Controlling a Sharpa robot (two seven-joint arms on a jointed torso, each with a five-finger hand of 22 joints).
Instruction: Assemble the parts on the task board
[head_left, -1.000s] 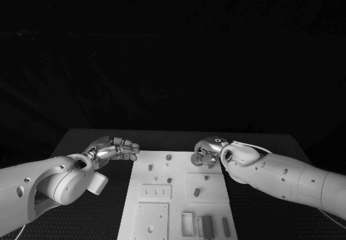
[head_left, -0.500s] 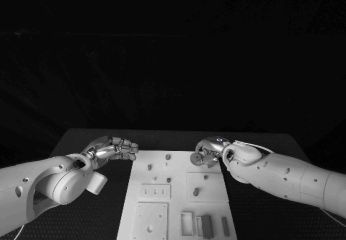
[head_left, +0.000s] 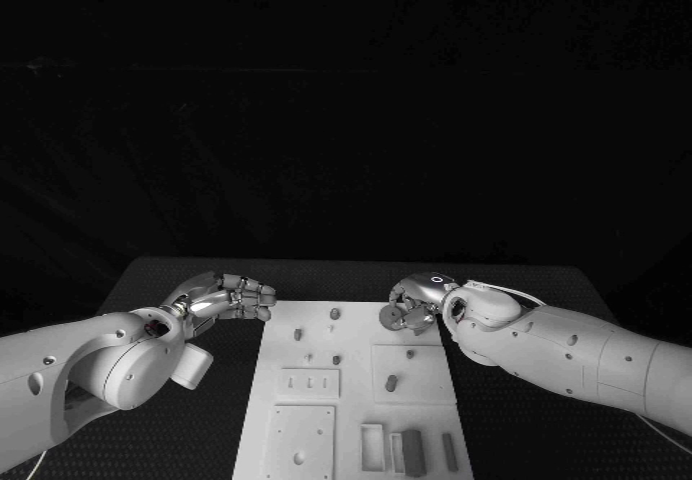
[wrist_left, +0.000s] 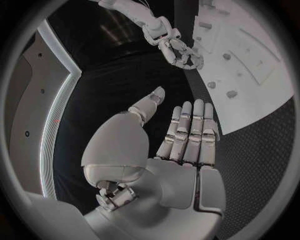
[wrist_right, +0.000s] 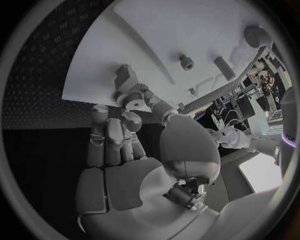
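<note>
On the white task board (head_left: 346, 395), small upright parts (head_left: 335, 314)

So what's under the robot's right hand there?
The far right corner of the white task board. The right hand reaches for a small round part on it. Whatever sits directly beneath the fingers is covered.

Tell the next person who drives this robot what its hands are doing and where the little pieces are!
Right hand: over the far right corner of the task board, about to grip a small round part.
Left hand: holds nothing, fingers straight in its wrist view, beside the board's far left corner.
Parts: several small pegs stand in the far half; long pieces lie at the near right.
Done: no part picked up yet.
Left: pick up and seat the round part, then probably the others.
</note>
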